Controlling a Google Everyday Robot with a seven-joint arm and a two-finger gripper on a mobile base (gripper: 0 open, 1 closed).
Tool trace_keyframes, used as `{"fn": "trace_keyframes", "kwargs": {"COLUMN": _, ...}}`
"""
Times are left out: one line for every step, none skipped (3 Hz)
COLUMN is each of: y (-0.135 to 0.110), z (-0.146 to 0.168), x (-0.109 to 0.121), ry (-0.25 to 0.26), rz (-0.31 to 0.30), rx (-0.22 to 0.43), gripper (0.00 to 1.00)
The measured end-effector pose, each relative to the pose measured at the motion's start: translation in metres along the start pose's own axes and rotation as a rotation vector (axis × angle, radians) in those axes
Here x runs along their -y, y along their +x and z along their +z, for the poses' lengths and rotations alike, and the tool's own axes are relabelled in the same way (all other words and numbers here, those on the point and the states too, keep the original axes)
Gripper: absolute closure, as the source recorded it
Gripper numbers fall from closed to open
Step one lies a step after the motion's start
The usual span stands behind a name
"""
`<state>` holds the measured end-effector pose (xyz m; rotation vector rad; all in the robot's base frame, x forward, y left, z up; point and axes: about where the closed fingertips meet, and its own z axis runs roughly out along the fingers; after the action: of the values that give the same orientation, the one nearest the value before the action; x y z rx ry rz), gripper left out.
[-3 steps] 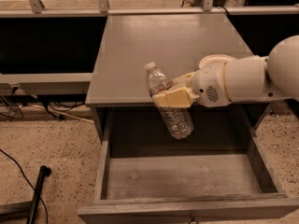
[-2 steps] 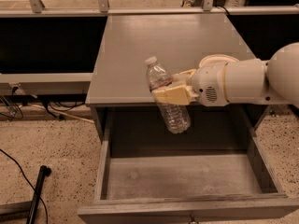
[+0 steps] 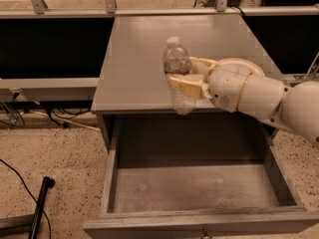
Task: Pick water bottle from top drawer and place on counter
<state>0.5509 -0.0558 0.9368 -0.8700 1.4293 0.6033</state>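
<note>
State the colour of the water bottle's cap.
White cap, camera view; end effector holds the water bottle at the counter edge.

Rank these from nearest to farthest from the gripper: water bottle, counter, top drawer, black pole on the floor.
1. the water bottle, held in the gripper.
2. the counter, just beneath and behind.
3. the top drawer, open, lower, toward the camera.
4. the black pole, on the floor, far left.
</note>
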Motion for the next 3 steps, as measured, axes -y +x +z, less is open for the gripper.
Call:
{"fn": "trace_keyframes", "kwargs": {"y": -0.018, "z": 0.004, "x": 0.019, "ry": 0.055, "rz": -0.059, "rx": 0.101, "gripper": 1.0}}
{"fn": "trace_keyframes", "kwargs": {"y": -0.021, "z": 0.016, "x": 0.036, "ry": 0.094, "rz": -0.005, "rx": 0.148, "gripper": 1.0}}
{"fn": "trace_keyframes", "kwargs": {"y": -0.004, "z": 0.04, "x": 0.042, "ry": 0.093, "rz": 0.119, "rx": 0.197, "gripper": 1.0}}
